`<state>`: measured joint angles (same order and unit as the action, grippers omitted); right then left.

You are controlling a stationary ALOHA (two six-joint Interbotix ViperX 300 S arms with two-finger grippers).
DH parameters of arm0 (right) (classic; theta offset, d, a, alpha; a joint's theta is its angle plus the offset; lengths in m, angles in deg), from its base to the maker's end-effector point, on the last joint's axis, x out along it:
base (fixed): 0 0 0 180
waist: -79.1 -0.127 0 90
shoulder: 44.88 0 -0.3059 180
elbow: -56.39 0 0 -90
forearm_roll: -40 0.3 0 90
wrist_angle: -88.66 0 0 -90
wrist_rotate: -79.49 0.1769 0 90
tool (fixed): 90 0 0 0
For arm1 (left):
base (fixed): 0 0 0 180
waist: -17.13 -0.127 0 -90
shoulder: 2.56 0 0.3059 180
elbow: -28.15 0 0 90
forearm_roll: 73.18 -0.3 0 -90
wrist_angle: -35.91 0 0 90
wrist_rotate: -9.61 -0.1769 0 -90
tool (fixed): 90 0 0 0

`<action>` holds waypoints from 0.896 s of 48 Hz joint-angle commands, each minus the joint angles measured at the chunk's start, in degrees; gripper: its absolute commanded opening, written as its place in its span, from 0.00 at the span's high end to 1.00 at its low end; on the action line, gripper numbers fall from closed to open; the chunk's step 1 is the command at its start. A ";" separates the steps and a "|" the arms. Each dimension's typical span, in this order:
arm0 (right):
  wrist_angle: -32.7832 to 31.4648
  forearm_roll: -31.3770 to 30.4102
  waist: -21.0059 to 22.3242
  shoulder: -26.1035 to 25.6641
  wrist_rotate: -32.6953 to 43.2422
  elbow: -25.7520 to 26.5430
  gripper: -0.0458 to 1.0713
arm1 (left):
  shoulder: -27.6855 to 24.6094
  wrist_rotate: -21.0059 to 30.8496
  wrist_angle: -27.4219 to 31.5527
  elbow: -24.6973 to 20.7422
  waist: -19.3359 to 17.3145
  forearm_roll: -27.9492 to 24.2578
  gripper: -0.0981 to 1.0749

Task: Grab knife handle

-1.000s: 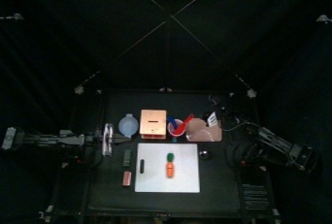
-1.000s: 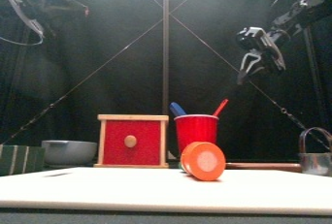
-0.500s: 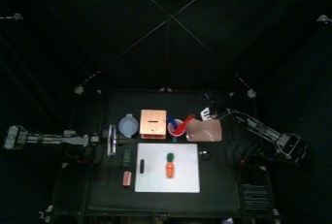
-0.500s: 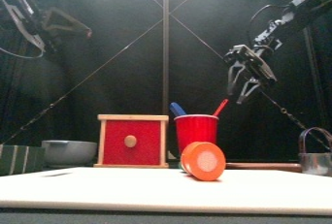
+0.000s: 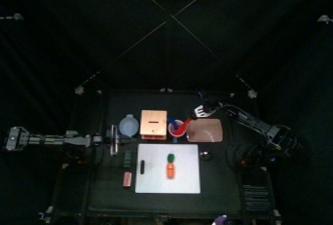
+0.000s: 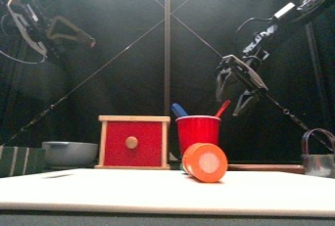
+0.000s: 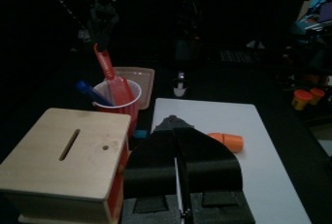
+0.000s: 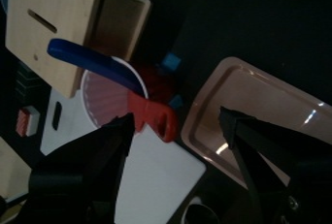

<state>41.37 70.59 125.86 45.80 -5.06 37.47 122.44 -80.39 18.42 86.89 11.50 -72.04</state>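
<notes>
The knife handle [image 6: 222, 109] is the red one sticking up out of the red cup [image 6: 199, 132], leaning up and toward the right arm's side; a blue handle [image 6: 178, 110] stands beside it in the same cup, leaning the other way. Its long axis runs aslant, about halfway over, blade end hidden inside the cup.

The cup sits at the back of the table, between the wooden box [image 6: 133, 142] w/ its red front and the pinkish tray [image 8: 266, 112].

The right gripper [image 6: 237, 76] hangs just above and slightly to the right of the red handle, jaws spread wide, nothing held. In the right wrist view the handle [image 8: 165, 119] shows between the 2 jaws, so the approach looks lined up: prob. down along the handle's lean.

The left gripper [image 7: 180, 160] is further off, near the box; jaws look closed, empty. The right arm is clearly nearer.
</notes>
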 commanded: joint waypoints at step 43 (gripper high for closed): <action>-5.80 8.26 3.08 3.60 0.97 3.69 0.54 | -0.18 0.09 -0.18 0.18 -0.70 0.44 0.91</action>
<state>36.01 78.76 128.67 50.54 -4.01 39.76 122.44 -80.31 18.42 87.76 10.89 -71.69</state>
